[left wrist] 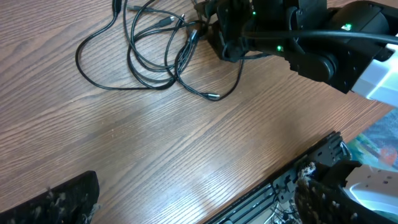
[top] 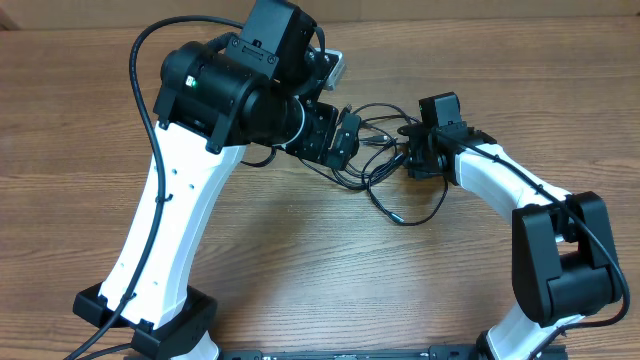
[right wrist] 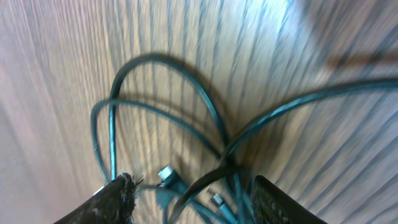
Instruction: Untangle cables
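Right gripper (right wrist: 193,202) spread astride cables (right wrist: 225,160), left gripper (top: 347,137) spread beside them, well off table (top: 300,280) edges.

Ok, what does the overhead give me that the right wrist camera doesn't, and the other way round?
Only the overhead: both arms whole, the left gripper just left of the cables, and one strand looping out toward the near side. Only the right wrist: a blurred close-up of a silver plug lying between its own fingers, which stand apart. Both: the right gripper over the tangle, on the wooden table.
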